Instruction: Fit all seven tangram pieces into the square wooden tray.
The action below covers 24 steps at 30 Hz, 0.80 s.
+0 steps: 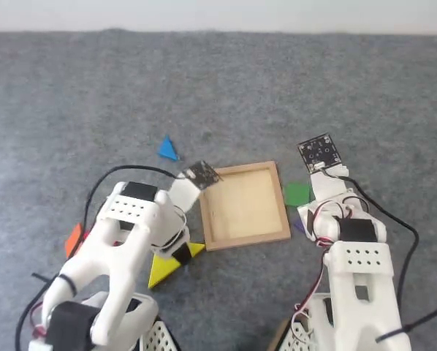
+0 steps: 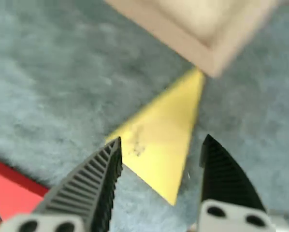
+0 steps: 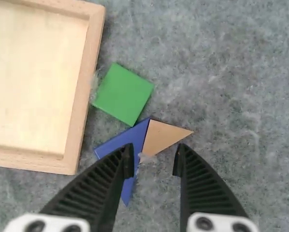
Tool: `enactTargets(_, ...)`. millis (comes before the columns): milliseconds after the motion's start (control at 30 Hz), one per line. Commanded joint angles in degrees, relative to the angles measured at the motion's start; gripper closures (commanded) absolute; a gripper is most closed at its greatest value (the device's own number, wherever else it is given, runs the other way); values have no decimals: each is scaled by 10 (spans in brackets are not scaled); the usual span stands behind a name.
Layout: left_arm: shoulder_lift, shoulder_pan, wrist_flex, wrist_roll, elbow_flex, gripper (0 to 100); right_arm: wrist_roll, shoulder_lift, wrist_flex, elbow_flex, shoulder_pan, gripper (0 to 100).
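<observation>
The square wooden tray point(image 1: 249, 241) lies in the middle of the grey mat with nothing inside it. My left gripper point(image 2: 159, 162) is open, its fingers on either side of a yellow triangle point(image 2: 159, 137) that lies flat off the tray's corner point(image 2: 217, 55). That yellow triangle point(image 1: 166, 266) sits at the tray's near left corner. My right gripper point(image 3: 153, 162) is open over the tip of a tan triangle point(image 3: 163, 136), which touches a blue piece point(image 3: 120, 150). A green square point(image 3: 122, 94) lies beside the tray's rim point(image 3: 85, 96).
A small blue triangle point(image 1: 167, 149) lies alone on the mat, beyond the tray to the left. A red-orange piece point(image 1: 74, 238) sits at the left, partly under the left arm, and its red surface point(image 2: 9, 193) lies close to my left fingers. The far mat is bare.
</observation>
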<state>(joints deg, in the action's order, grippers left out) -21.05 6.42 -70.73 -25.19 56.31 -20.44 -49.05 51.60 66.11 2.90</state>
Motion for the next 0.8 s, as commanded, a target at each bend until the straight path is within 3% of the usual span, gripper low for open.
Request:
enactTargets(0,-13,-5,15,-21,-6,739,2,-23,5,-25,-5,844)
enactTargets(233,-13,-5,-44,-135,-11,679,2,-23,5,-24,-5,844)
enactTargets(767,-12,-32,-2,-109,-28,628,2,-23,5,-24,-6,844)
